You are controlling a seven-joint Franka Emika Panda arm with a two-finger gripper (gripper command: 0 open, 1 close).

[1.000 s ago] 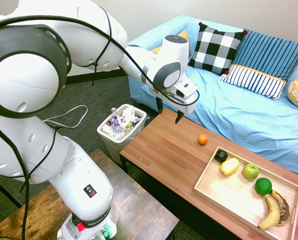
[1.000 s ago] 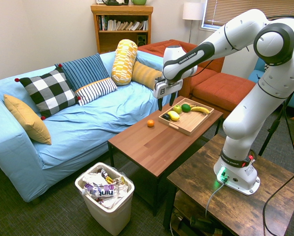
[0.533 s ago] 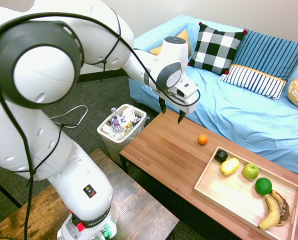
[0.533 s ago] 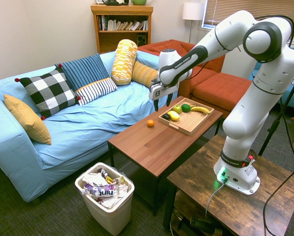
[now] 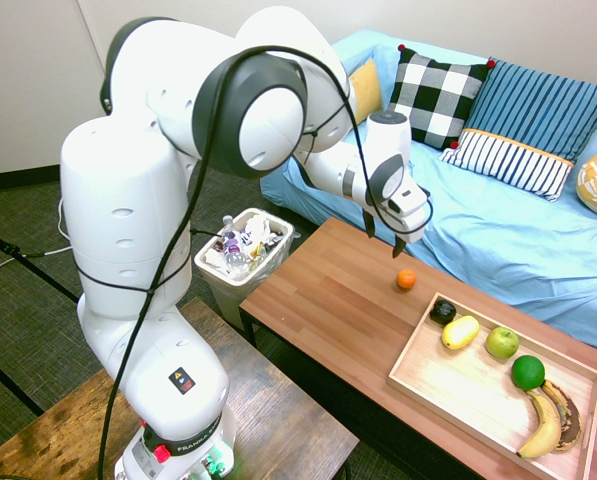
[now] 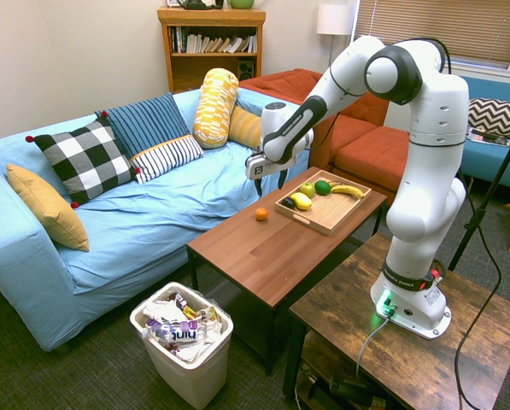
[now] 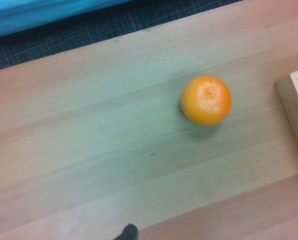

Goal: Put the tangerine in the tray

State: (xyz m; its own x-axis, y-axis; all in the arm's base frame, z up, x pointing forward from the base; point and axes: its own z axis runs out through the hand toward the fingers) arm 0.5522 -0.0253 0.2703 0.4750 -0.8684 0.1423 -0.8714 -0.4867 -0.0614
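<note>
The tangerine (image 5: 406, 279) (image 6: 260, 213) (image 7: 205, 100) is a small bright-orange fruit lying on the brown wooden coffee table (image 5: 328, 310), just outside the near corner of the tray (image 5: 448, 385) (image 6: 327, 212) (image 7: 296, 105). The tray is shallow light wood and holds a lemon, a green apple, a lime, a banana and a dark fruit. My gripper (image 5: 385, 234) (image 6: 270, 181) hangs open a short way above the tangerine, slightly to the side away from the sofa, with nothing between its fingers.
A blue sofa (image 5: 498, 220) with pillows runs along the table's far edge. A white bin (image 5: 243, 255) full of wrappers stands on the floor at the table's end. A darker wooden side table (image 6: 383, 333) carries the arm.
The arm has swung across the table toward the sofa, bringing the open gripper lower and nearer to the tangerine. The fruit has not moved.
</note>
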